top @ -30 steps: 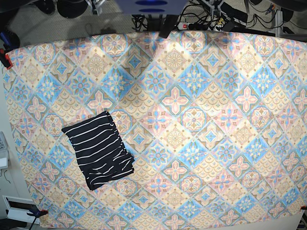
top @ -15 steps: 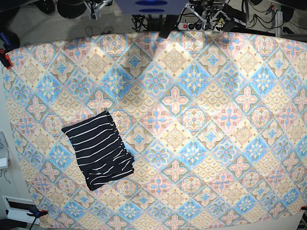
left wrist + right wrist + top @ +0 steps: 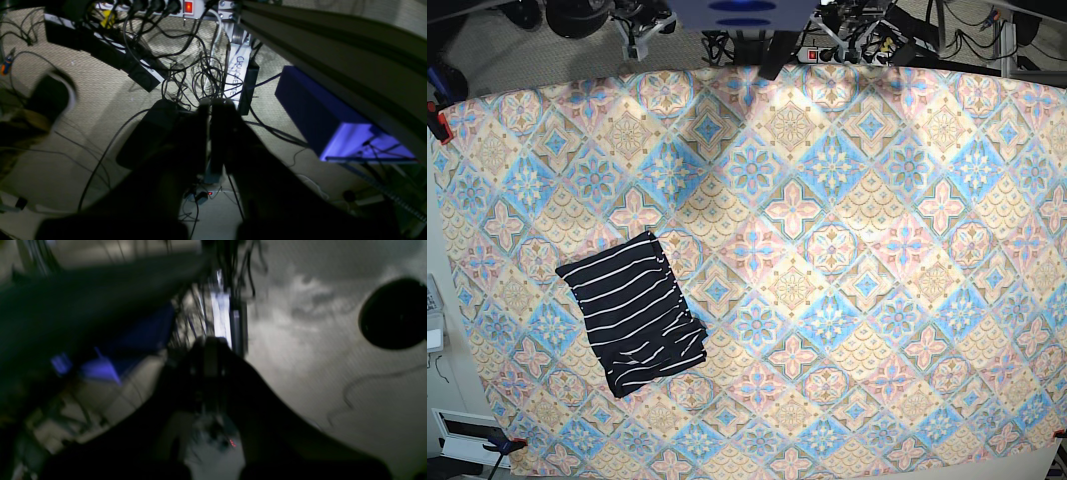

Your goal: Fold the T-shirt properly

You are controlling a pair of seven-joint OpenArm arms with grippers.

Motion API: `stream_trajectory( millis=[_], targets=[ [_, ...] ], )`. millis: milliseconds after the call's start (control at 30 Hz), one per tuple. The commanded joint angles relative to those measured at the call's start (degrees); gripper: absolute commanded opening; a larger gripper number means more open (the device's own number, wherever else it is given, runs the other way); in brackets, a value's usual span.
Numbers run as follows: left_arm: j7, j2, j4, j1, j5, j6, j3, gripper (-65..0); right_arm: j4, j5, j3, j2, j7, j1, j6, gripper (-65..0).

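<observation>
- Both arms have slid a bit more into the top edge of the base view than half a second ago, while the T-shirt (image 3: 633, 314) has not moved at all.
- It lies on the table (image 3: 847, 300), on the tablecloth (image 3: 827, 200), well away from both arms.
- It is already a small, neat, folded packet, so the folding looks about done.
- The left gripper (image 3: 210, 110) points at the floor, far from the T-shirt. Its two fingers are pressed together with nothing between them.
- The right gripper (image 3: 210, 350) is also far from the T-shirt. That picture is dark and smeared, but its fingers are together.
- The T-shirt looks soft, thin and light. It will bend and sag when lifted, and it will not break.
- The layers may slip apart if only the top one is pinched.
- A good place to take hold looks like a folded edge or a corner, with all the layers caught at once.
- The edge nearest the table's middle looks a bit loose, so that side may come open first.
</observation>
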Motion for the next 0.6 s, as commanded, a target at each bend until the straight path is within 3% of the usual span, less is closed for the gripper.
stream_trajectory(
  millis=[0,167,567],
  targets=[
    [-0.16,-0.13,-0.01,-0.29,0.24,-0.05,0.03,-65.0,-0.23,-0.29,1.37,-0.95,-0.41,-0.92,0.64,-65.0],
    [-0.16,-0.40,-0.09,-0.81,0.33,-0.05,0.12,-65.0,-0.23,-0.38,6.12,-3.32,0.29,-0.92,0.64,-65.0],
    [-0.16,-1.54,0.08,-0.81,0.24,-0.05,0.03,-65.0,0.03,-0.38,6.38,-3.14,1.61,-0.83,0.64,-65.0]
  ],
)
